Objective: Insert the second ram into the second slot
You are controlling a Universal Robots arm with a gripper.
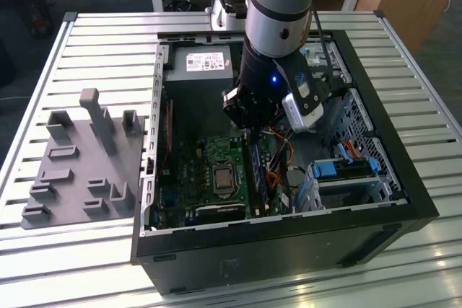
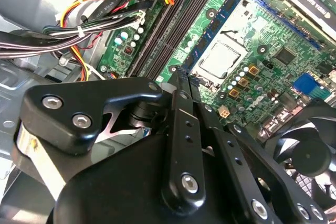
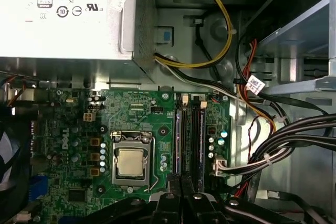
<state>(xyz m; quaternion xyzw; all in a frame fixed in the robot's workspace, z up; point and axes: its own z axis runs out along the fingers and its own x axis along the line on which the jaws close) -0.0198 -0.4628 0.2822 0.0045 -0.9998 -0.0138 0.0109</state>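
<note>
My gripper hangs inside the open computer case, above the bank of memory slots. Both wrist views show its black fingers pressed together, gripper and gripper, with the end of a blue memory stick between them. The slots run as long dark strips beside the processor socket. The thin blue stick is held above the board, not yet seated; the same blue stick appears next to the dark slots. The second ram does not yet sit in its slot.
The power supply fills the case's far end. Cable bundles hang beside the slots on the side away from the socket. A fan and a drive bay with blue clips lie close by. A grey fixture plate rests outside the case.
</note>
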